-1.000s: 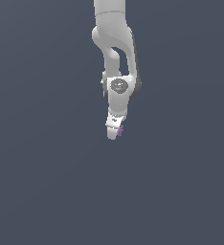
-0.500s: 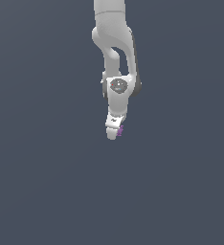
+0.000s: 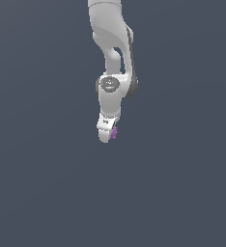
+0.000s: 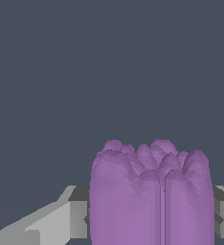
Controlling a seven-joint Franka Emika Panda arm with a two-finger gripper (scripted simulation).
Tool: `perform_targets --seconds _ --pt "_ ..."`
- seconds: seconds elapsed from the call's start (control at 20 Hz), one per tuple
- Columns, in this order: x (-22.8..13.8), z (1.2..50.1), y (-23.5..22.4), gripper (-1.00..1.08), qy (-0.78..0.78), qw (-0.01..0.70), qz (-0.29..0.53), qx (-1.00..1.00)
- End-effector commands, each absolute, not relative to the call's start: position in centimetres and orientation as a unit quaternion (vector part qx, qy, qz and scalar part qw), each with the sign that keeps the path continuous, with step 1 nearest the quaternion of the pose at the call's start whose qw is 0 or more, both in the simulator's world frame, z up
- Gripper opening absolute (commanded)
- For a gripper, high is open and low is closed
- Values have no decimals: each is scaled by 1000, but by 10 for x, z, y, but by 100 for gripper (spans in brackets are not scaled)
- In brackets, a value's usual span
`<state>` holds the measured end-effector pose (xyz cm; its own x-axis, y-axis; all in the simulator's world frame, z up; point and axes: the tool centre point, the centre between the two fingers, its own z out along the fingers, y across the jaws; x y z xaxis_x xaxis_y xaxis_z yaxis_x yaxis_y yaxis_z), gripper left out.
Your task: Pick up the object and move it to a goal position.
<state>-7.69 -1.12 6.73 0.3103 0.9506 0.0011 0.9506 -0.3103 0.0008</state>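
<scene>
Arm: a white Franka arm (image 3: 112,58) comes down from the top edge of the exterior view, its round wrist joint just above the end effector.
End effector: the end effector (image 3: 106,135) points downward near the middle of the exterior view and is clenched on the object, with a finger pressed to each side of it.
Object: the purple lumpy object (image 3: 114,132) peeks out at the end effector's tip, on the exterior view's right of the white finger; only a small part shows there.
Object up close: in the wrist view the object (image 4: 151,196) fills the space between the grey fingers (image 4: 78,213), with a ridged, bumpy upper edge and a thin vertical groove down its face.
Contact: both fingers touch the object's sides.
Surroundings: plain dark grey-blue background (image 3: 42,183) in both views; whether it is a surface cannot be told.
</scene>
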Motion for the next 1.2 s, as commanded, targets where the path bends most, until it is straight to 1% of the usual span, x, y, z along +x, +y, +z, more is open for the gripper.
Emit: perform_targets --seconds 0.0,0.65,0.9,1.15 --pt "-67 79 -27 -100 587 0 1 809" --pt "-1 145 -124 -100 587 -1 1 809" --pt "16 161 -147 -100 587 0 1 810" --pt "28 170 -162 -100 587 0 0 810"
